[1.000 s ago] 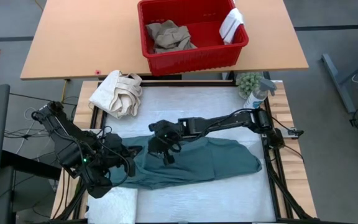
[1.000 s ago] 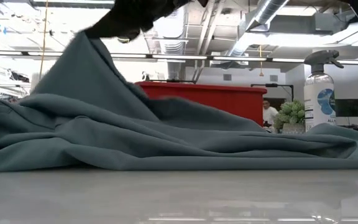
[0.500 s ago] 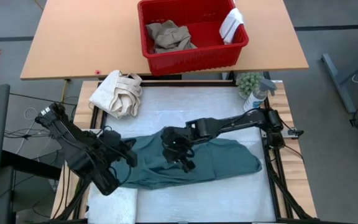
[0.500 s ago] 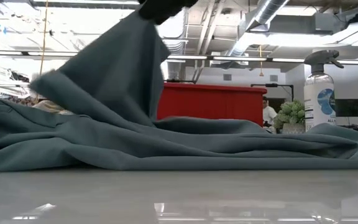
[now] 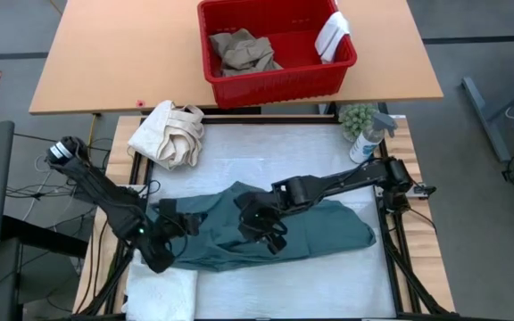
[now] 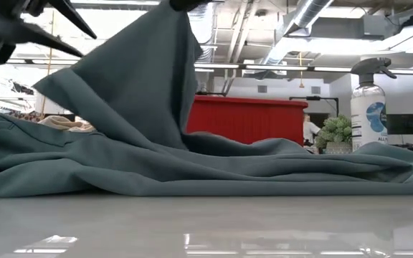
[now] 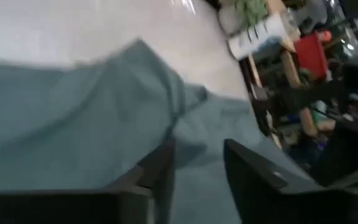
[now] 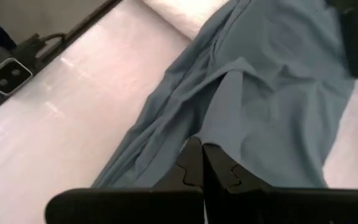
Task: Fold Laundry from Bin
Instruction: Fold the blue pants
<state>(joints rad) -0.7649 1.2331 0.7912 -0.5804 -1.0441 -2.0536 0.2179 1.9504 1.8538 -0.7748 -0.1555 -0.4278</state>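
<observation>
Two arms are at work over the pale-covered worktop (image 5: pixel 266 147). Large teal-green garment (image 5: pixel 319 227) lies spread across the near half of the worktop, running from about 8 o'clock to 4 o'clock of its middle in the high view. Right claw (image 5: pixel 270 239) sits over the garment's centre with fingers pressed together, pinching a fold of the teal cloth; the low view shows that fold (image 6: pixel 138 79) pulled up into a tall peak above the rest of the garment, and the right wrist view shows the closed fingertips (image 8: pixel 202 163) with cloth gathered at them. Left claw (image 5: pixel 178 225) is at the garment's 9 o'clock end, well above the cloth, its fingers (image 7: pixel 253 171) standing apart with nothing between them; in the low view its open prongs (image 6: pixel 49 29) show beside the raised fold, not touching it.

Red bin (image 5: pixel 279 85) stands on the wooden worktop (image 5: pixel 105 62) at 12 o'clock, beyond the covered surface. Inside it, tan khaki trousers (image 5: pixel 244 52) lie crumpled toward its 9 o'clock side, and a small white cloth (image 5: pixel 332 34) hangs over the rim at its 2 o'clock corner. Cream canvas bundle (image 5: pixel 168 134) rests at 10 o'clock of the covered worktop. White towel (image 5: pixel 163 290) lies at 7 o'clock, at the front edge. Spray bottle (image 5: pixel 368 138) and small green plant (image 5: pixel 355 116) stand together at 2 o'clock.
</observation>
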